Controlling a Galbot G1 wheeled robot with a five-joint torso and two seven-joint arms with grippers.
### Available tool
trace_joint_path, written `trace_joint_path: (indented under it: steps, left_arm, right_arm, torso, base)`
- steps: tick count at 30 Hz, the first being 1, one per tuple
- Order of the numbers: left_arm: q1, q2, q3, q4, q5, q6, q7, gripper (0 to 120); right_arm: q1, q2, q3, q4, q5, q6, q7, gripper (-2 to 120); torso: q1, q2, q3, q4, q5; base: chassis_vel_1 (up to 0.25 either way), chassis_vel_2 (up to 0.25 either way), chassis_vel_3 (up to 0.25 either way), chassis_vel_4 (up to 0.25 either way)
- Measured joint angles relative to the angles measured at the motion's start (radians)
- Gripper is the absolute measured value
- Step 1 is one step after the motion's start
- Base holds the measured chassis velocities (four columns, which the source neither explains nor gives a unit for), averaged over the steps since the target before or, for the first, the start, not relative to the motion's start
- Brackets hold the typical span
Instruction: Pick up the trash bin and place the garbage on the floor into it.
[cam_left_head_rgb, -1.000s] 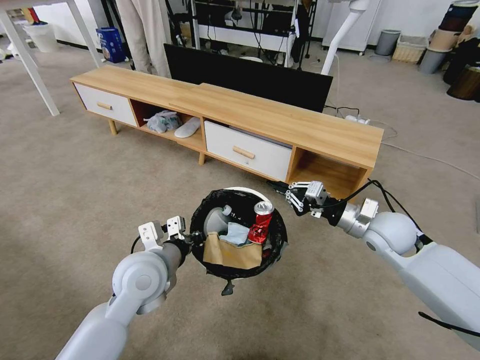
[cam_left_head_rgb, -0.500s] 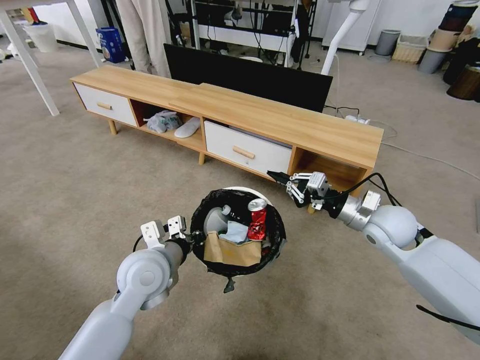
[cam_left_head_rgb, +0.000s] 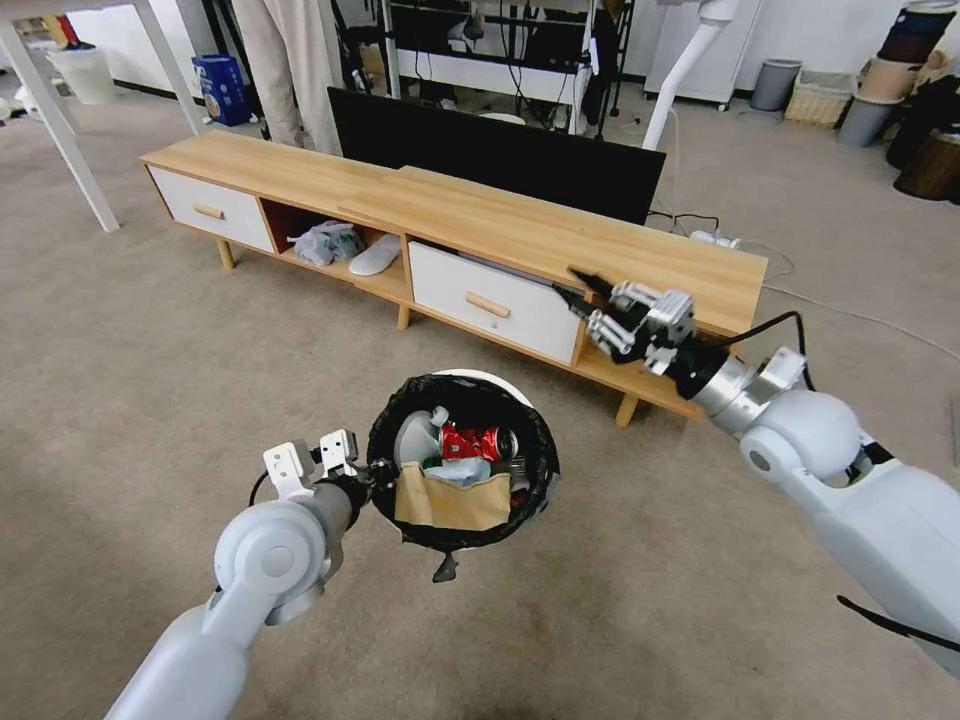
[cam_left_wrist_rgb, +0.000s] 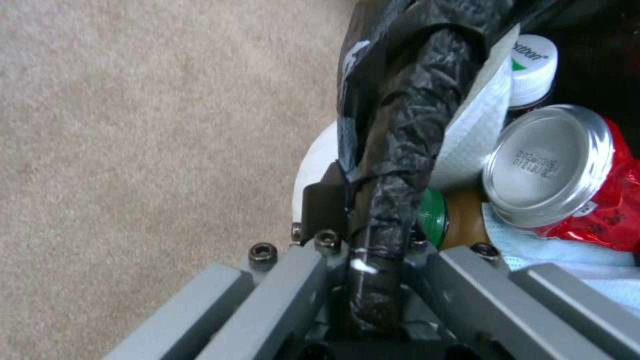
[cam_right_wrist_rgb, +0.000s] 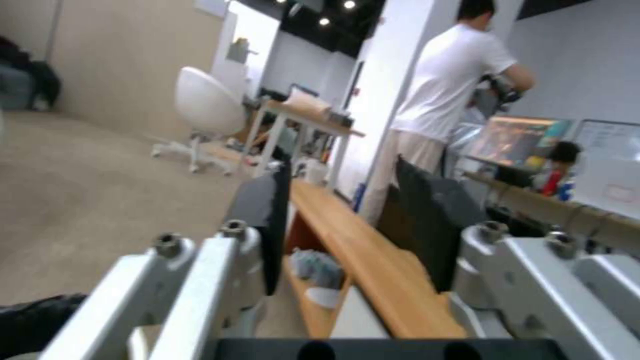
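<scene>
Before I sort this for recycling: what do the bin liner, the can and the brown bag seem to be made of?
The liner of the trash bin, shut in the left pincer, looks like thin glossy black plastic, crinkled. The can looks metal, with a shiny silver end and a dented red wall. The brown bag looks like matte kraft paper, creased.

The trash bin (cam_left_head_rgb: 457, 455) hangs above the floor (cam_left_head_rgb: 150, 400) before the wooden cabinet (cam_left_head_rgb: 480, 230); in it lie a can (cam_left_head_rgb: 475, 441), a paper bag (cam_left_head_rgb: 450, 500) and, seemingly, a bottle (cam_left_head_rgb: 420, 437).
</scene>
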Motion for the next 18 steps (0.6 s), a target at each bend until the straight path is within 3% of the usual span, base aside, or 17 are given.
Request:
trace_joint_path:
  steps: [5, 14, 18]
  left_arm:
    - [0.006, 0.009, -0.016, -0.021, -0.001, 0.000, 0.000, 0]
    - [0.007, 0.021, -0.048, -0.036, -0.001, 0.001, -0.002, 0]
    - [0.007, 0.024, -0.064, -0.044, -0.003, 0.001, -0.002, 0]
  right_arm:
    - [-0.022, -0.022, 0.060, 0.015, 0.021, -0.001, 0.007, 59]
    - [-0.066, -0.042, 0.180, 0.011, 0.049, -0.002, 0.039, 96]
    - [-0.073, -0.030, 0.216, 0.004, 0.049, -0.023, 0.089, 99]
  torso:
    - [0.000, 0.000, 0.000, 0.0000, 0.0000]
    - [0.000, 0.000, 0.000, 0.0000, 0.0000]
    - [0.000, 0.000, 0.000, 0.0000, 0.0000]
  base:
    - [0.000, 0.000, 0.000, 0.000]
    - [0.000, 0.000, 0.000, 0.000]
    - [0.000, 0.000, 0.000, 0.000]
